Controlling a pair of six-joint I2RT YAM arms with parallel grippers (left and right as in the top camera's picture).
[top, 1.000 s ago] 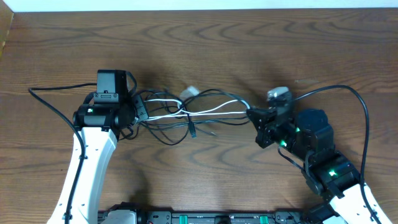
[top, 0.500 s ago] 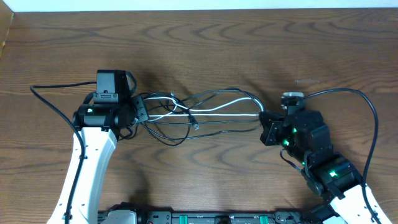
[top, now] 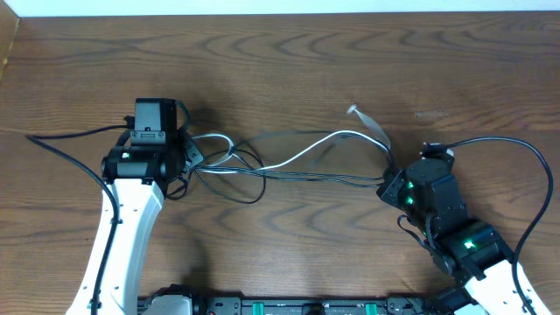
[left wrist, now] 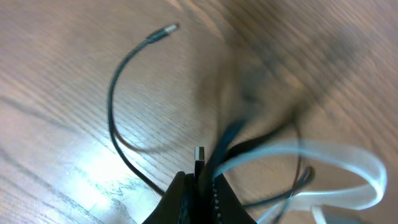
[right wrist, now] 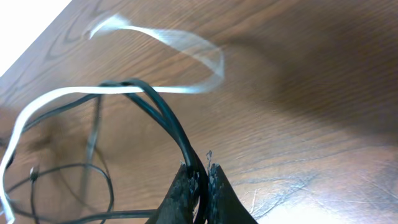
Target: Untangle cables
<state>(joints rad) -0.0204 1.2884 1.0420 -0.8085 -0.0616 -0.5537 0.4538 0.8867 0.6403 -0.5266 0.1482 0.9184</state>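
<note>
- Cables (top: 289, 162), black and white, stretch left to right over the dark wood-grain table (top: 280, 61).
- Clenched on them: left gripper (top: 188, 156) and right gripper (top: 386, 185).
- Far edge: a white strip (top: 262, 7).

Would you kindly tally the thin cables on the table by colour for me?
Black cables: 2
White cable: 1
Total: 3
</note>
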